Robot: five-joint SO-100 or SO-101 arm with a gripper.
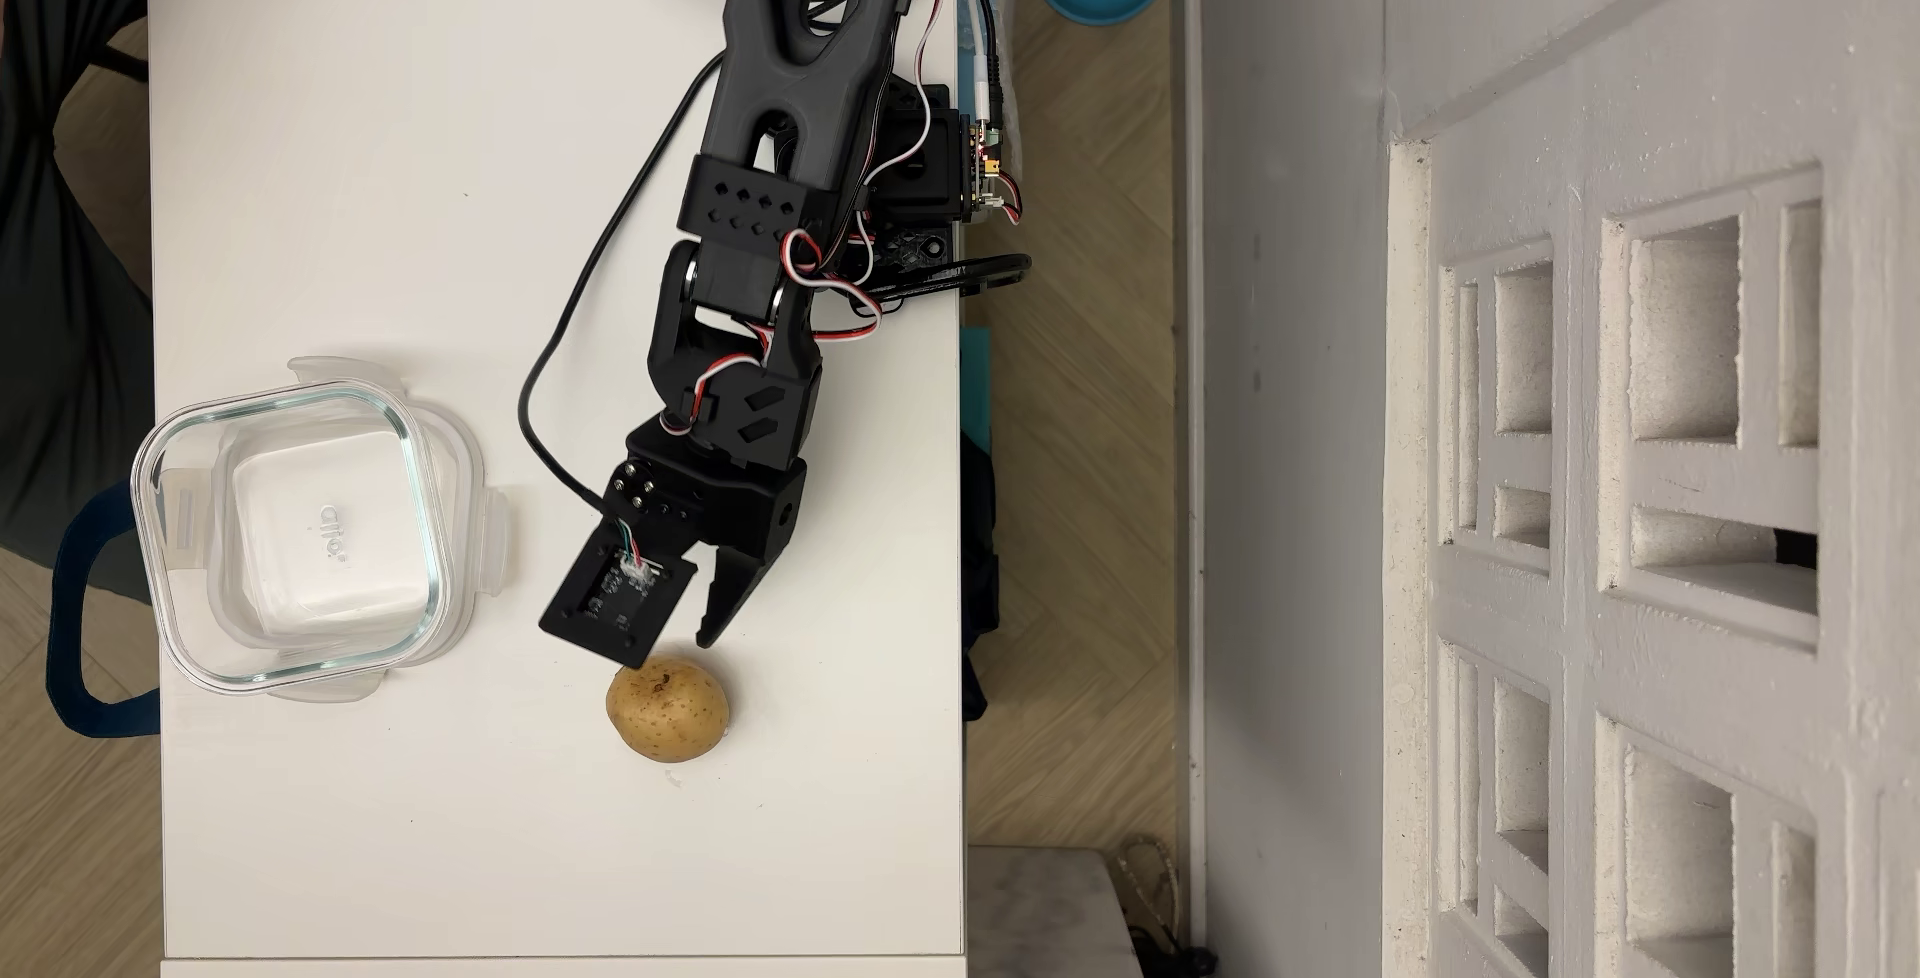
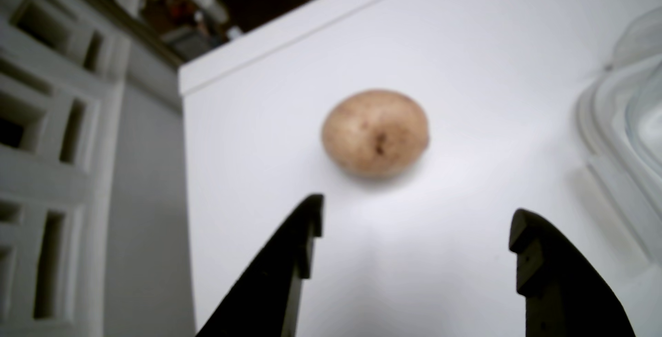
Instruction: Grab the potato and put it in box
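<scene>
A tan, speckled potato [image 1: 668,709] lies on the white table [image 1: 416,158], in the lower middle of the overhead view. In the wrist view the potato [image 2: 375,133] sits a short way ahead of my two black fingertips. My gripper [image 2: 417,222] is open, with nothing between its fingers. Seen from overhead, the gripper [image 1: 665,648] hovers just above the potato's upper edge, and the wrist camera plate hides one finger. The box [image 1: 166,563], a clear glass container with a greenish rim, stands at the table's left edge.
The box stands on a translucent plastic lid [image 1: 488,521] with snap flaps; a corner of it shows at the right of the wrist view [image 2: 601,165]. A black cable [image 1: 582,293] loops across the table beside the arm. The table's right edge [image 1: 961,625] runs close to the potato.
</scene>
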